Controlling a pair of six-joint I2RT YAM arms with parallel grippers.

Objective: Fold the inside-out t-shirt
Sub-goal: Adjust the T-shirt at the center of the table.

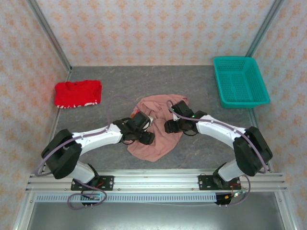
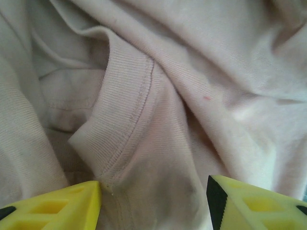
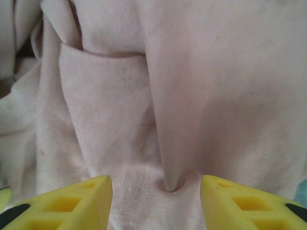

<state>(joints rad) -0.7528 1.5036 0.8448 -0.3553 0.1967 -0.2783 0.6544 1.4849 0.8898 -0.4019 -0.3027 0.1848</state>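
Pink t-shirt point(image 1: 154, 146), left gripper point(image 2: 153, 194), right gripper point(image 3: 156, 189), both angled inward, parted on it

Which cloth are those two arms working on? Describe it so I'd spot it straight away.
Start at the grey table, near its middle front. The t-shirt lies crumpled there, a pale salmon-pink heap. The only other cloth, the garment at far left, is bright red, and the teal basket stands far right.
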